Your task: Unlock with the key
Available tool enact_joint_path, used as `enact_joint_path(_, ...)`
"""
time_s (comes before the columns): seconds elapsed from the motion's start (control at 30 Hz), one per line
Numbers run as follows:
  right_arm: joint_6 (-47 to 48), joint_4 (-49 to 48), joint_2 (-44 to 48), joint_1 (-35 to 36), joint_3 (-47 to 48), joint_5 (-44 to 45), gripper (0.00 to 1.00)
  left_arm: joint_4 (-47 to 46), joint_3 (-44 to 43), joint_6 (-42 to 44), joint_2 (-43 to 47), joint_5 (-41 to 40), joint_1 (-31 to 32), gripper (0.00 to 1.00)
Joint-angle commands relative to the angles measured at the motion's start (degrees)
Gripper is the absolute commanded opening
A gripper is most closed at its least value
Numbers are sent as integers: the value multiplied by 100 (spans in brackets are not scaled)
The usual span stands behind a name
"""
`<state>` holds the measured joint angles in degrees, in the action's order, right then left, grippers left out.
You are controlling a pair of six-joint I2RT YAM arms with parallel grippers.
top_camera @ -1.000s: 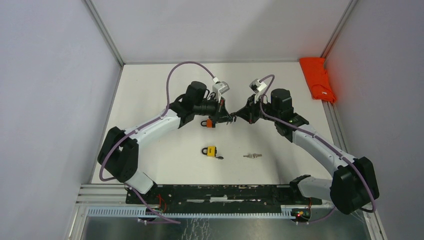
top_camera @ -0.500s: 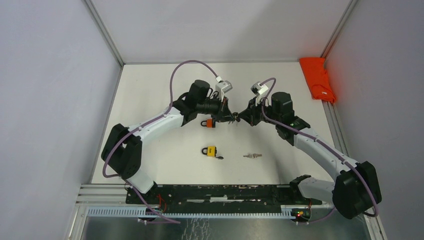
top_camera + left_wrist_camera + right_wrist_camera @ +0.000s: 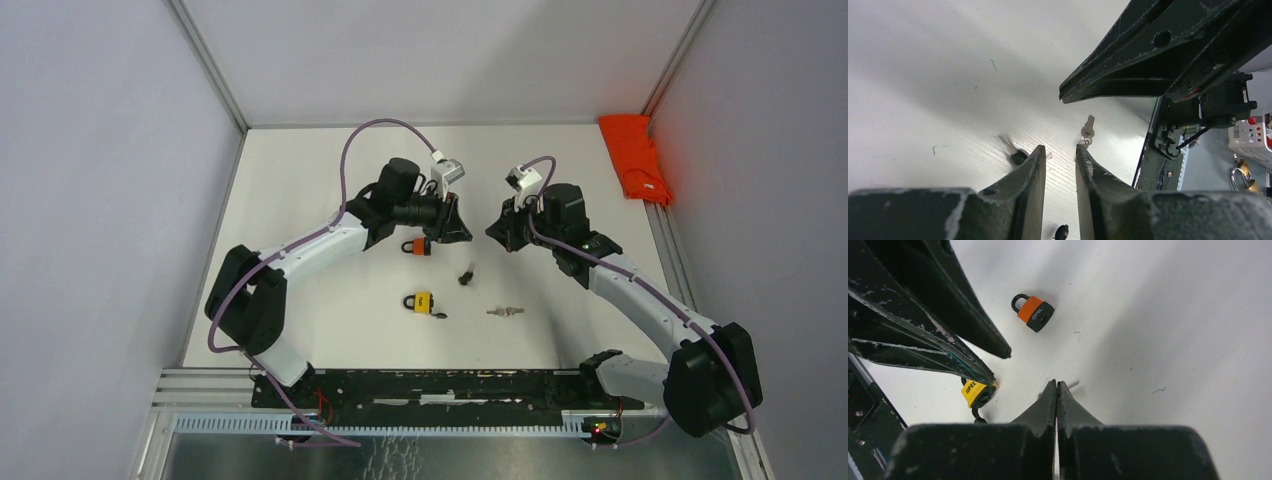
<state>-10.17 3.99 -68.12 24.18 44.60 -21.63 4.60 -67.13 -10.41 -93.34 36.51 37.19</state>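
A black-headed key [image 3: 465, 275] lies loose on the table between and below the two grippers; it shows blurred in the left wrist view [image 3: 1016, 155]. The orange padlock [image 3: 418, 247] lies under the left arm, and also shows in the right wrist view [image 3: 1033, 313]. My left gripper [image 3: 460, 234] is slightly open and empty [image 3: 1060, 148] above the table. My right gripper [image 3: 493, 232] faces it, a small gap away. Its jaws are shut with nothing between them [image 3: 1056, 384].
A yellow padlock [image 3: 420, 302] with a small key [image 3: 440, 315] at its base lies nearer the front; it also shows in the right wrist view [image 3: 976, 393]. A silver key [image 3: 505, 312] lies to its right. A folded orange cloth [image 3: 635, 155] lies at the back right corner.
The two grippers, which met over a small dark key, have drawn apart. The key has dropped to the table below them.
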Motion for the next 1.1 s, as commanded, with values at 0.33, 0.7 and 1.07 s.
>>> enact_joint_path(0.33,217,640,-633,-7,545,43,19,-277,-122,-336,195,-2091,-26,22)
enact_joint_path(0.7,446,1090,-1142,743,198,462,46,1549,-1015,-1700,799,-6537,-49,29)
enact_joint_path(1.07,11,1013,-1700,1310,130,899,44,1702,-1021,-1759,1015,-6353,-87,35)
